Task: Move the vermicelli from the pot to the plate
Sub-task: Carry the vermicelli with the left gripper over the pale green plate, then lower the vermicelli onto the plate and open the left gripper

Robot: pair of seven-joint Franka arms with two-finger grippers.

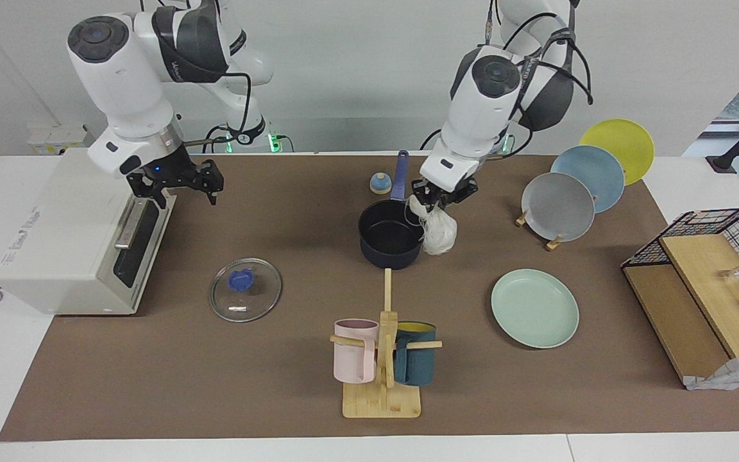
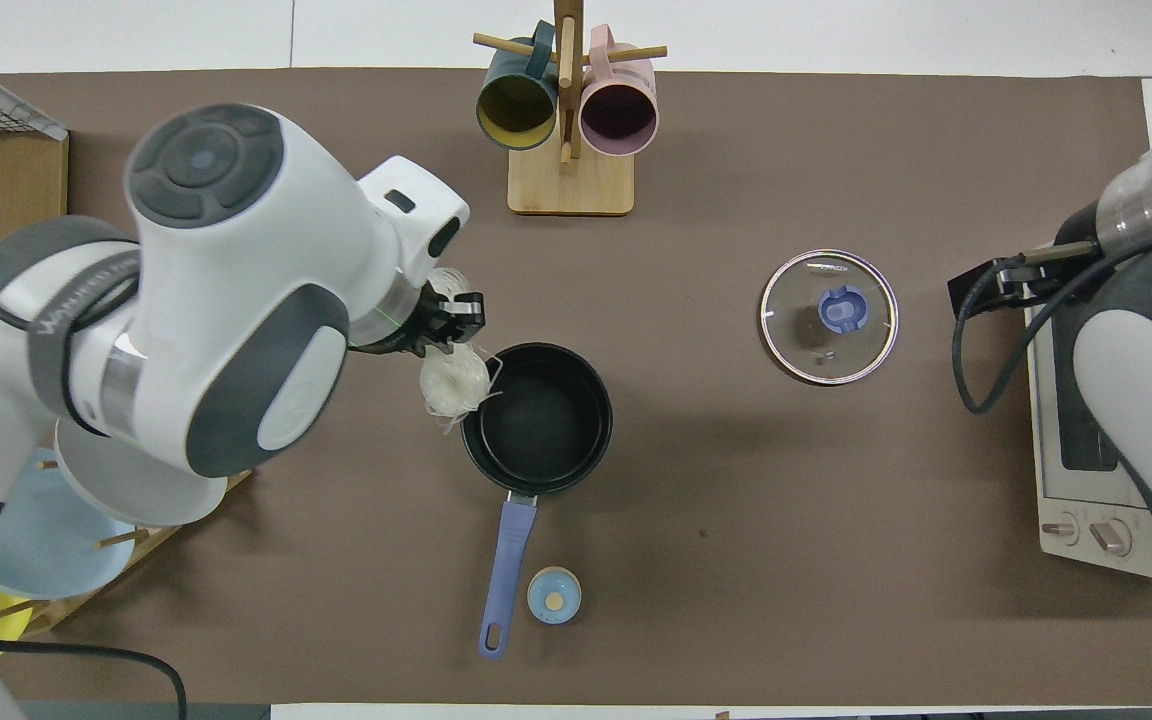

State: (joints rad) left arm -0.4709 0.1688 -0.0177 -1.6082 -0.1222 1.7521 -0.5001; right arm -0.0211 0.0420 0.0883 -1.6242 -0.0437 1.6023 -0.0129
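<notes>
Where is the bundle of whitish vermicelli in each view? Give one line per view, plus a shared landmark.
Facing view: the whitish vermicelli bundle hangs from the left gripper, at the centre, beside the pot's rim.
Overhead view: the bundle sits left of centre, at the same rim.
Shared landmark: the dark navy saucepan with the long blue handle.

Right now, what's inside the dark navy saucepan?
Nothing shows inside the dark navy saucepan: its black bottom is bare. The whitish vermicelli bundle hangs from the left end effector above its rim.

Left gripper (image 2: pixel 444 318) holds vermicelli (image 2: pixel 453 383), seemingly beside pot (image 2: pixel 538 418).
</notes>
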